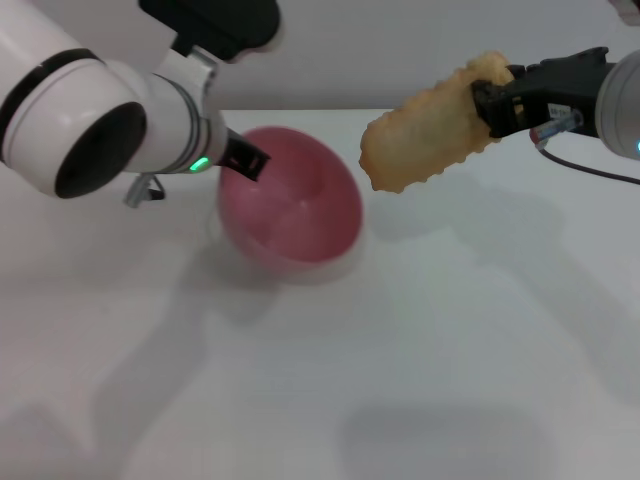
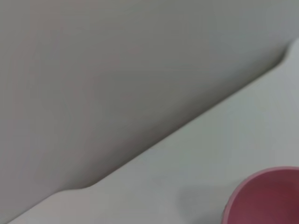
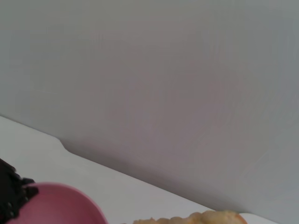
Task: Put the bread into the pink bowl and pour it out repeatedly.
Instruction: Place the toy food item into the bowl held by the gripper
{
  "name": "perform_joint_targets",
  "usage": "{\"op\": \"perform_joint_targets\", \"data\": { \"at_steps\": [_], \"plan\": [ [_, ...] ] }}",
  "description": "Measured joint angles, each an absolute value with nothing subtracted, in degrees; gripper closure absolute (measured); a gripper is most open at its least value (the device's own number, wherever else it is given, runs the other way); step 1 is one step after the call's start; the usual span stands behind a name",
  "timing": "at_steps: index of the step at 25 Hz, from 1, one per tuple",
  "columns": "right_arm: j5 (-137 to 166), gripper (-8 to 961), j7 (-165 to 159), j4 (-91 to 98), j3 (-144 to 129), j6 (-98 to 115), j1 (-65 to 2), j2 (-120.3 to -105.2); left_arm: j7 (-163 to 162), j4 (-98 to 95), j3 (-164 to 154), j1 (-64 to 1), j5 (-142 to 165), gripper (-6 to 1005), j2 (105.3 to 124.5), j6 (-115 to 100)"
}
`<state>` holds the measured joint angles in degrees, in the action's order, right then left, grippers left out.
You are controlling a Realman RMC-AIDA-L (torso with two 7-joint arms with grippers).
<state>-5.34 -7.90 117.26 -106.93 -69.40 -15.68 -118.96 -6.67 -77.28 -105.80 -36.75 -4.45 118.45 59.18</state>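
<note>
The pink bowl (image 1: 290, 205) is held roughly upright left of the table's middle, its opening facing up. My left gripper (image 1: 245, 158) is shut on its upper left rim. The bread (image 1: 430, 135), tan and ridged, hangs in the air just right of the bowl's rim, slanting down toward the bowl. My right gripper (image 1: 495, 105) is shut on its upper right end. The left wrist view shows only an edge of the pink bowl (image 2: 266, 198). The right wrist view catches the pink bowl (image 3: 56, 205), a strip of the bread (image 3: 196, 218) and a black part of the left gripper (image 3: 9, 196).
The white table (image 1: 400, 350) stretches toward me from the bowl, with its far edge (image 1: 300, 112) against a pale wall. A black cable (image 1: 590, 172) trails from the right arm over the table's right side.
</note>
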Motion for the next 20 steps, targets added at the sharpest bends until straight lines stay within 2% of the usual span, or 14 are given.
{"op": "perform_joint_targets", "data": {
  "at_steps": [10,18,20],
  "plan": [
    [-6.02,705,-7.82,113.04,-108.40,-65.63,-15.92,-118.98,-6.55,-77.29,-108.20,-38.26,-10.06,896,118.65,55.98],
    [-10.74,800,-6.16,106.36,-109.12,-59.89,-17.25,-118.82,-4.59,-77.86,-108.46,-38.39,-14.61,895,118.65,53.90],
    [-10.74,776,-5.96,105.42,-109.94,-59.83,-17.77,-118.80,-4.43,-77.87,-108.52,-38.49,-14.78,895,118.65,53.64]
  ]
}}
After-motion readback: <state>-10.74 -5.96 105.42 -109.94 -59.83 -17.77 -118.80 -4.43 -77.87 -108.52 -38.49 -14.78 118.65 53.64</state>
